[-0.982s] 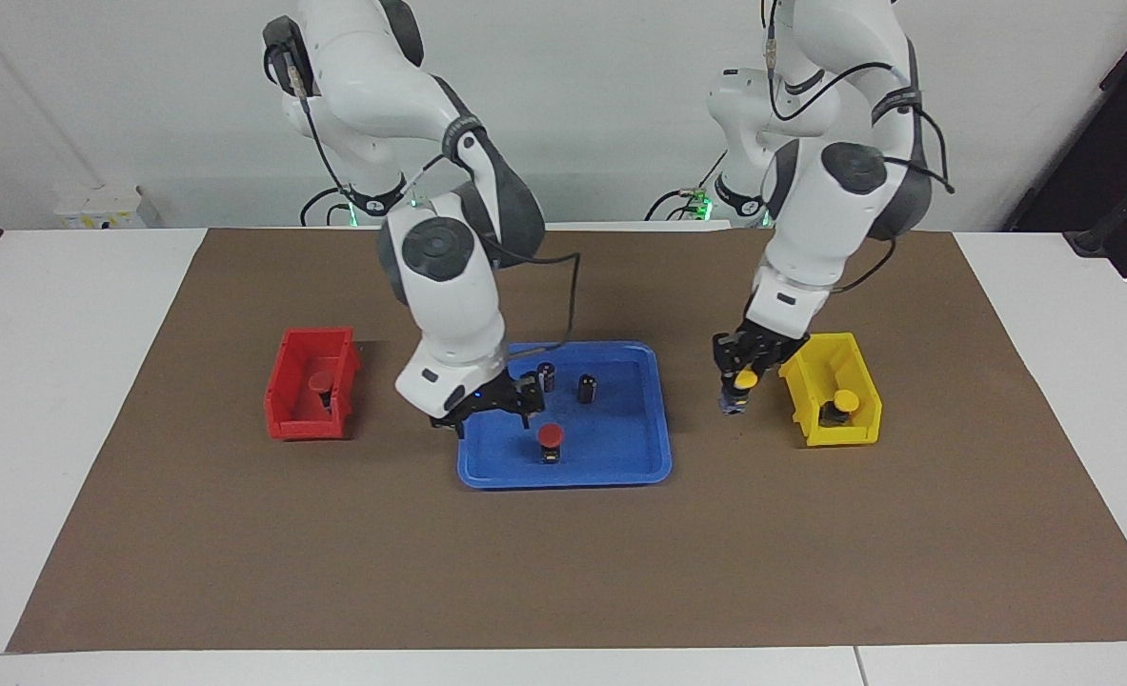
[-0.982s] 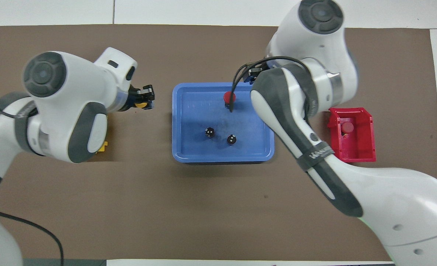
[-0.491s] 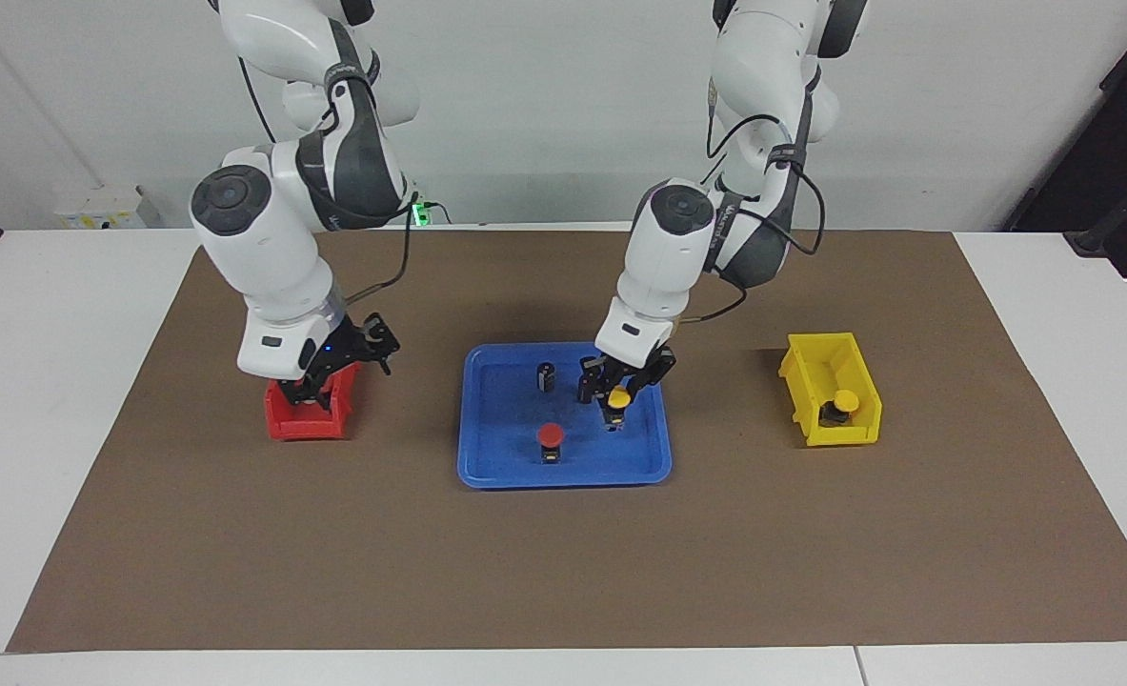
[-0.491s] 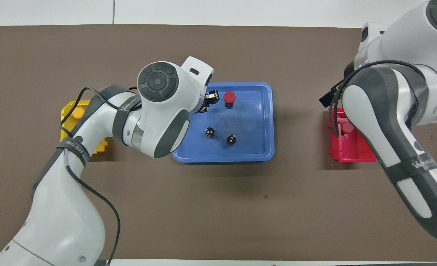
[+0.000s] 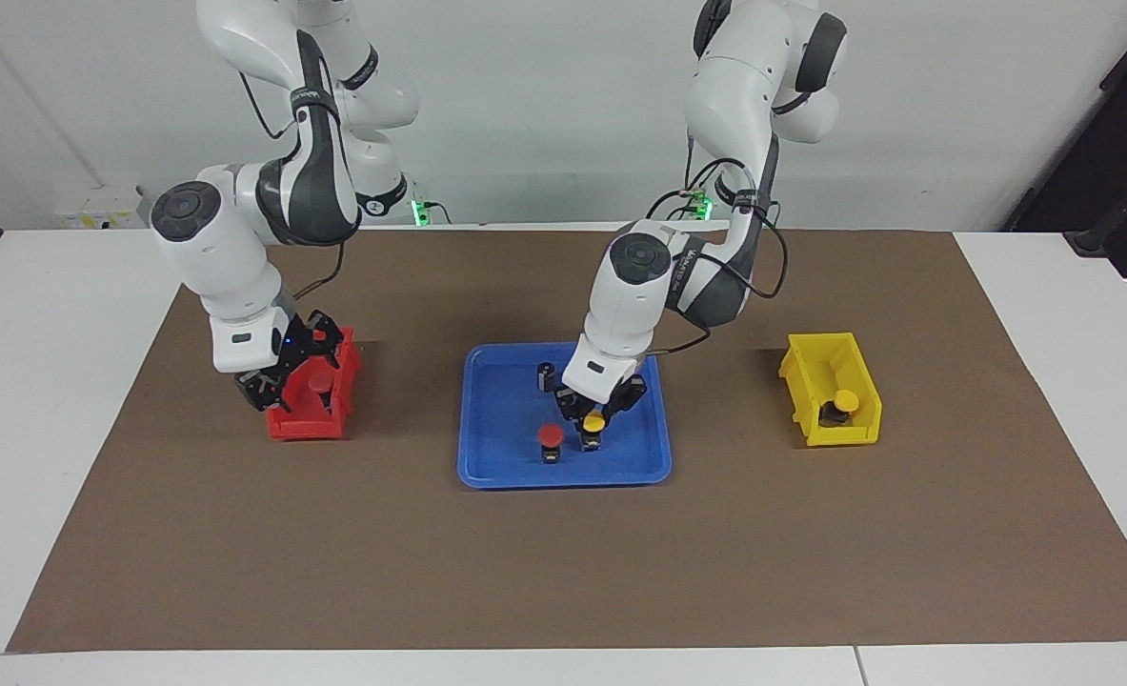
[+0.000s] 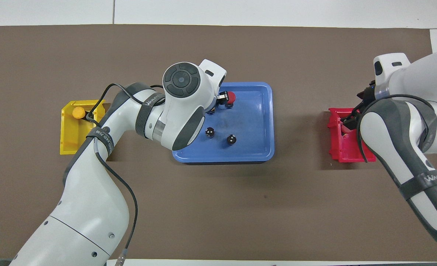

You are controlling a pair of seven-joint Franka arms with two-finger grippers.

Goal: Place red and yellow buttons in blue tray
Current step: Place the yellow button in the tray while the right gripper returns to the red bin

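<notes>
While left fingers grip a yellow button beside the red button, right fingers are wide open.

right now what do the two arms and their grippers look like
Both arms are glossy white Frankas with dark grey joint covers, round grey end caps and thin black cables looping along them. A dark band on each forearm carries white lettering. The left gripper and right gripper are black with short black fingers below white wrist blocks; a small blue light shows by the right one.

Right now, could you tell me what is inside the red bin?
One red button stands in the red bin, with the right gripper over it. In the overhead view the arm covers most of the bin's inside.
</notes>
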